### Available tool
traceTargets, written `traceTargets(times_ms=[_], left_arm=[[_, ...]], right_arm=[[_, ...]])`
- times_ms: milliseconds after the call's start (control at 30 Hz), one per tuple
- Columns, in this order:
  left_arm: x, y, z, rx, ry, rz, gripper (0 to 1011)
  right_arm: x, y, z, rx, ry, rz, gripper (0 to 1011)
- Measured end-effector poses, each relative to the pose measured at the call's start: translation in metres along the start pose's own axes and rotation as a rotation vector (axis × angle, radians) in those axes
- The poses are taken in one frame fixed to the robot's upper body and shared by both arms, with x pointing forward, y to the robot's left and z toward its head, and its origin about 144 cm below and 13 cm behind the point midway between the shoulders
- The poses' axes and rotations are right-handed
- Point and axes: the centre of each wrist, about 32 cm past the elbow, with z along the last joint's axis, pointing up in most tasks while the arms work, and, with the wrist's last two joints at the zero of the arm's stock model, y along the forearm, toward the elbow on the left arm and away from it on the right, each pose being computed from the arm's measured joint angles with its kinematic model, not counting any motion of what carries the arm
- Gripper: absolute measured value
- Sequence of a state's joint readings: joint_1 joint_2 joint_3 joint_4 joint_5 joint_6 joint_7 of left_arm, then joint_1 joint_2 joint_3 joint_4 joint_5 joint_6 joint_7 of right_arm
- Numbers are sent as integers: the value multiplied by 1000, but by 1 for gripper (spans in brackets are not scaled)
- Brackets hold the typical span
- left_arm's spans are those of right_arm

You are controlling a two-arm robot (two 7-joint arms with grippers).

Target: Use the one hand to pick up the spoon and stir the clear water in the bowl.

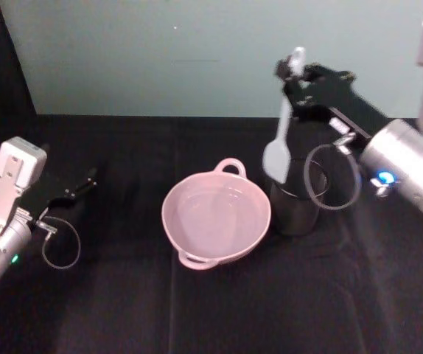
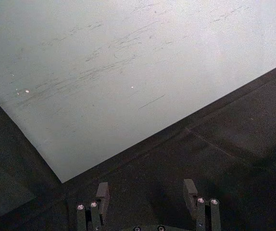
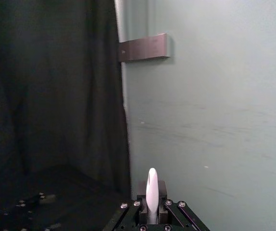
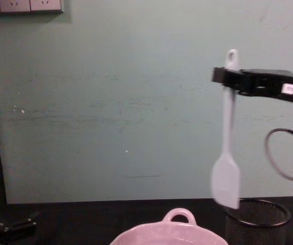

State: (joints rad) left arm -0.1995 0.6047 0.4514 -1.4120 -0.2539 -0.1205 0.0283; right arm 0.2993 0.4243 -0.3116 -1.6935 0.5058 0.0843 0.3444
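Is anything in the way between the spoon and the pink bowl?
Nothing visible. The right gripper holds the spoon up over the mesh cup; the bowl sits open just beside the cup. The left gripper rests at the far left.

**Arm and Gripper Hardware: External Appearance**

Right gripper [image 1: 291, 72]: matte black, flat-bodied, with a small white label [image 4: 292, 89]. Its wrist [image 1: 410, 166] is a silver cylinder with a blue indicator light [image 1: 383, 178].

Left gripper [image 1: 90, 175]: black, mounted on a silver cylindrical wrist [image 1: 18, 164] with a green light [image 1: 14, 259].

A thin grey cable loop [image 4: 267, 148] runs at each wrist. Silver screw heads [image 2: 80, 207] mark the finger bases.
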Motion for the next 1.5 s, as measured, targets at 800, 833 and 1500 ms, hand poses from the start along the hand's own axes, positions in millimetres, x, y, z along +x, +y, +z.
traceTargets(times_ms=[800, 833, 1500], left_arm=[[0, 0, 0, 0, 0, 0, 1011], [0, 0, 0, 0, 0, 0, 1011], [0, 0, 0, 0, 0, 0, 1011]], right_arm=[[-50, 46, -63, -58, 52, 171, 121], [-51, 46, -64, -60, 53, 173, 121], [-62, 76, -92, -66, 71, 167, 121]])
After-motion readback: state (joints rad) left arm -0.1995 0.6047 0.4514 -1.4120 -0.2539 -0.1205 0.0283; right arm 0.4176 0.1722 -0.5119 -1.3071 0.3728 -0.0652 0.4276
